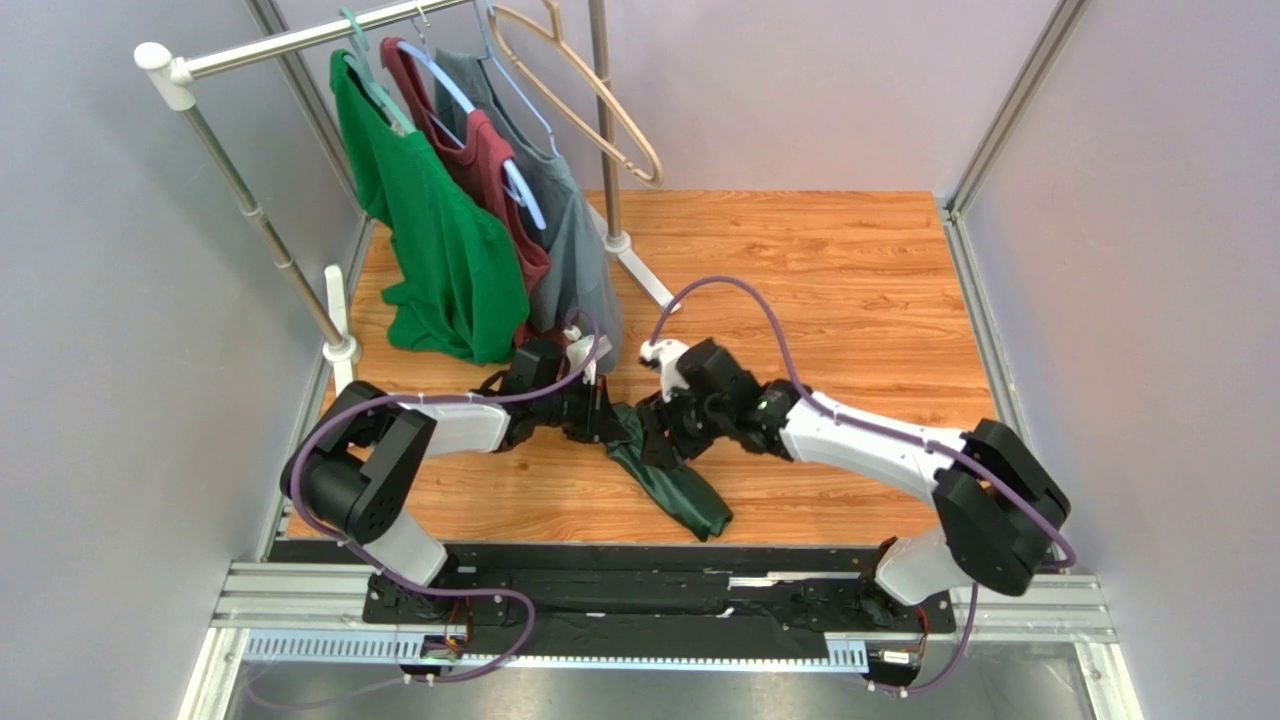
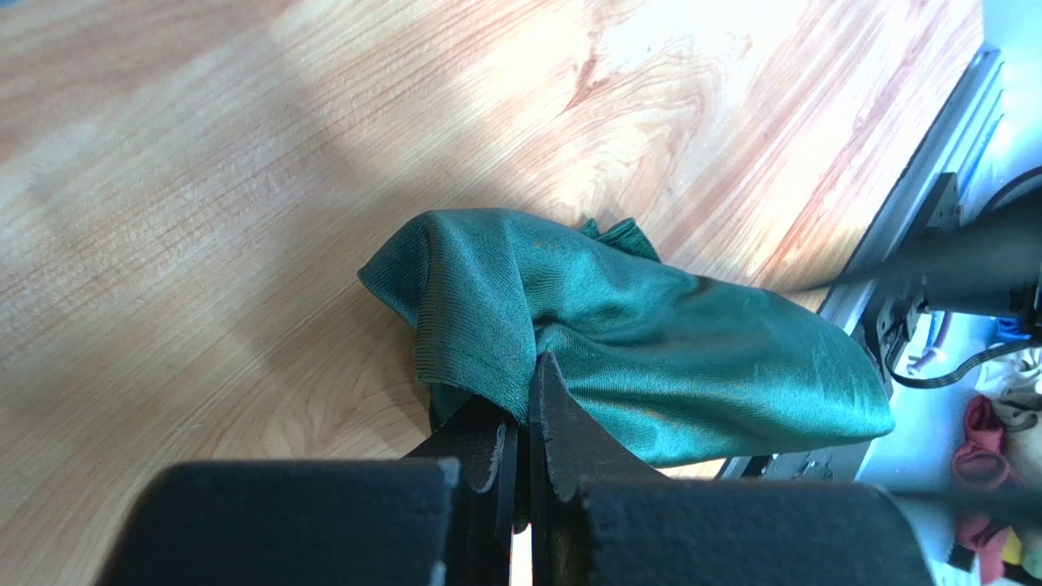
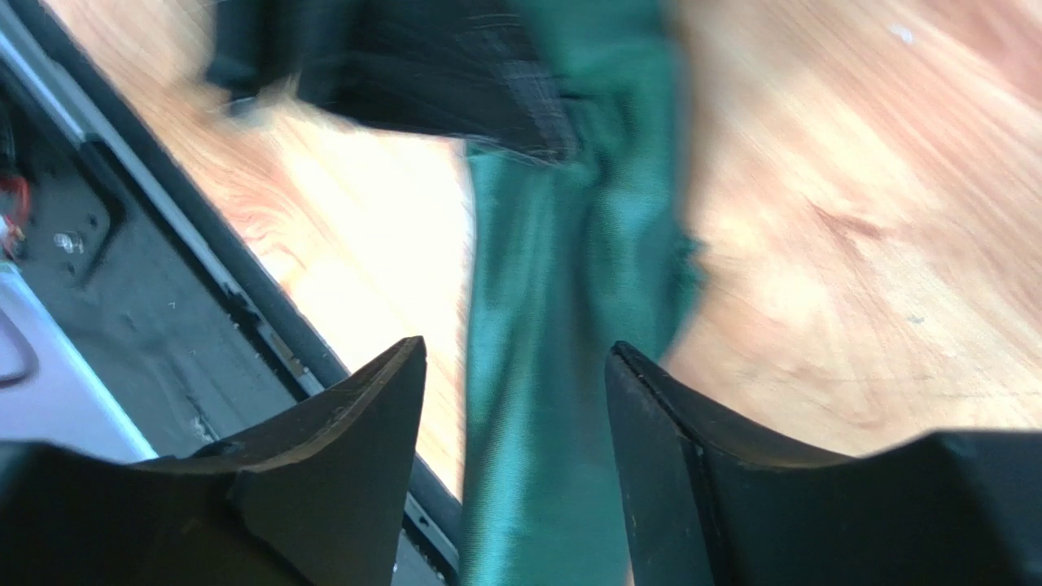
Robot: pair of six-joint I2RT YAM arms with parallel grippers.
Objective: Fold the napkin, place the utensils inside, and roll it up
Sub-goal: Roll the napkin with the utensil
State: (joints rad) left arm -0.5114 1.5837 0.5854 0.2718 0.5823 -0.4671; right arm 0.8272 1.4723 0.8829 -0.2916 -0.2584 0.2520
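On the wooden table [image 1: 842, 270], the dark green napkin [image 1: 672, 483] lies bunched up in a long lump. The left claw [image 2: 528, 391] is pinched tight on its edge. The right claw [image 3: 514, 354] is apart above it, and its view is blurry.

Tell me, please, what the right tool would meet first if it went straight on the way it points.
Most likely the napkin, which lies directly ahead of the open right tool; depth is hard to judge.

The napkin [image 3: 575, 305] is blurred in the right wrist view (its lower end runs off the bottom edge), and from above the left gripper [image 1: 597, 419] and right gripper [image 1: 663, 432] hide its upper end.
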